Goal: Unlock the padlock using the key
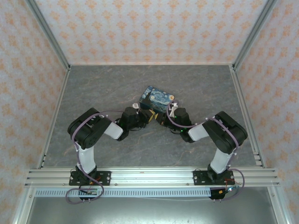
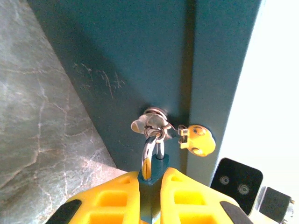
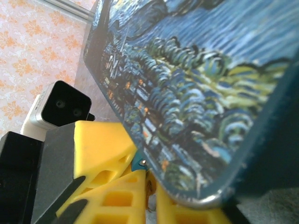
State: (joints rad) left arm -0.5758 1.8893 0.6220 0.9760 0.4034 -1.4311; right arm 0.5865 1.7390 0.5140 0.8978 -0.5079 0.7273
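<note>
Left end effector (image 2: 152,176) is clamped on the teal body of the padlock (image 2: 157,164), which stands between its yellow fingers (image 2: 117,196). The lock's long axis runs straight away from the wrist, with the silver shackle leading and threaded through the metal hasp (image 2: 152,116) on the dark side of the painted tin box (image 1: 158,99). A small yellow-headed piece (image 2: 198,140) hangs beside the hasp. The box sits on the grey bench (image 1: 93,88), lid down and contents hidden. Right end effector (image 3: 149,186) sits under the lid's edge; its fingers are nearly together.
</note>
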